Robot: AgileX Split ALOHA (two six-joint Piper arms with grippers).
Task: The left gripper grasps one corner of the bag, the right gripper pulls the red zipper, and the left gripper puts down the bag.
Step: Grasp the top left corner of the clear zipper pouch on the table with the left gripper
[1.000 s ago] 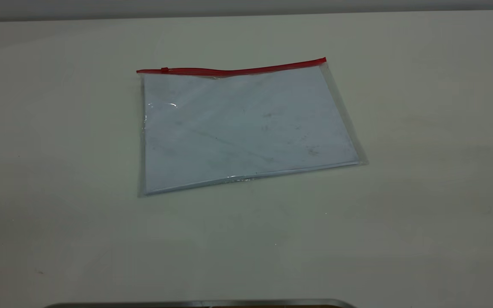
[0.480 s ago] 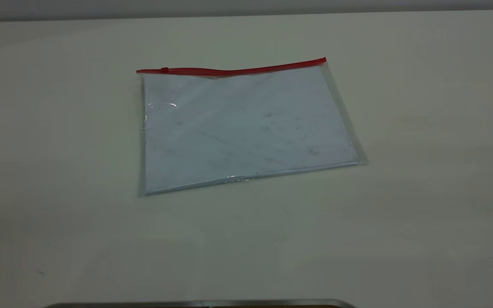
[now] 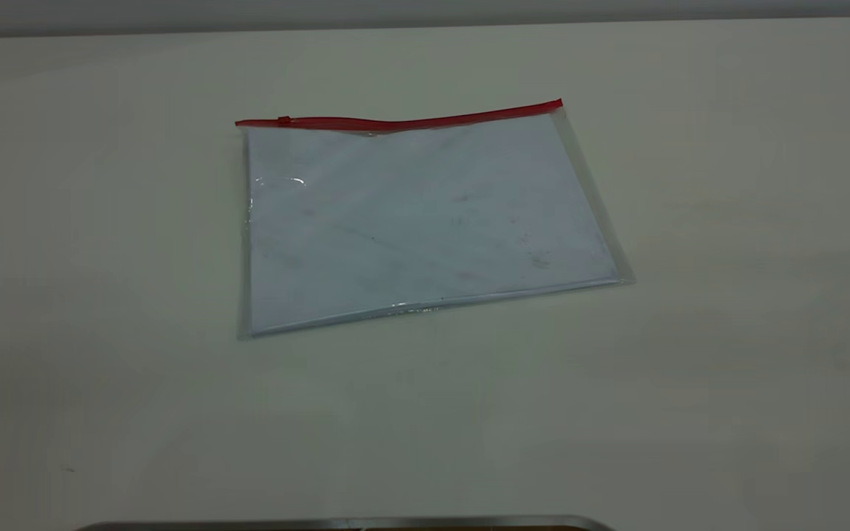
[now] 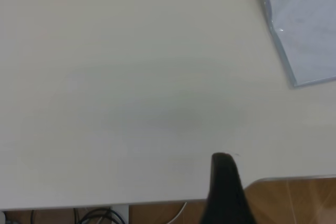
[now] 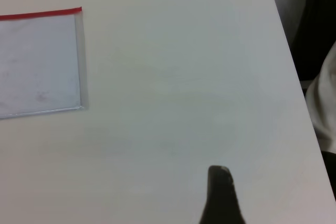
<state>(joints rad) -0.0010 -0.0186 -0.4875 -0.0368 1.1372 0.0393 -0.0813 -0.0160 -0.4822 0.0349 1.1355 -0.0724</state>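
Note:
The bag [image 3: 425,221] lies flat on the pale table [image 3: 100,258], clear plastic with bluish-white paper inside. The red zipper [image 3: 410,122] runs along its far long edge, and the small slider [image 3: 284,120] sits near the left end. A corner of the bag [image 3: 240,124] is where the strip ends at the left. Neither arm shows in the exterior view. The left gripper [image 4: 224,182] hovers over the table's near edge, well away from the bag [image 4: 304,30]. The right gripper [image 5: 220,192] is above bare table, apart from the bag [image 5: 39,64] and its zipper [image 5: 42,14].
A metal strip [image 3: 344,523] lines the table's near edge. Past that edge the left wrist view shows wooden floor [image 4: 294,203] and cables [image 4: 94,216]. Beside the table's right side are a dark object [image 5: 320,24] and white cloth [image 5: 325,103].

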